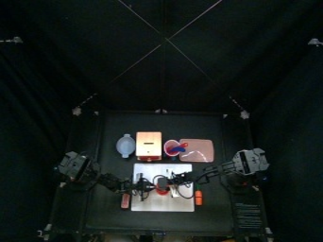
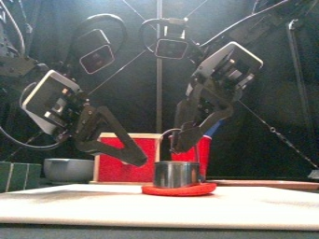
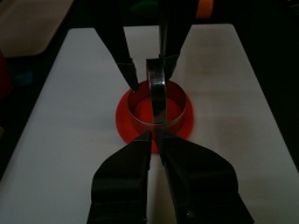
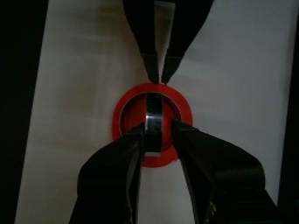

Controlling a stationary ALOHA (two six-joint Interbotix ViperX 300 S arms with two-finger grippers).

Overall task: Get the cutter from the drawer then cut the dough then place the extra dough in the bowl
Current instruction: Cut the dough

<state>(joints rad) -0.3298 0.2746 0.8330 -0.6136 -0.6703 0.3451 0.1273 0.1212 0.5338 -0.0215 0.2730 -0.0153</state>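
Well, the round metal cutter [image 2: 177,174] sits on flat red dough [image 2: 178,190], right fingers [image 2: 185,147] parted around its handle, left fingers [image 3: 153,152] together beside it, toward the counter's [image 1: 209,128] left edge.

Cutter [image 2: 176,174]: bare metal, polished, reflective wall. Dough [image 2: 178,189]: red, soft-looking, smooth, matt. Cutting board [image 2: 75,201]: white, plastic-looking, smooth, low sheen. Box [image 2: 125,137]: pale wood, unvarnished look. Its drawer front [image 2: 125,159]: red, painted, matt. Left pincer [image 3: 156,150] and right pincer [image 4: 153,140]: jaws black, dull, plastic-looking.
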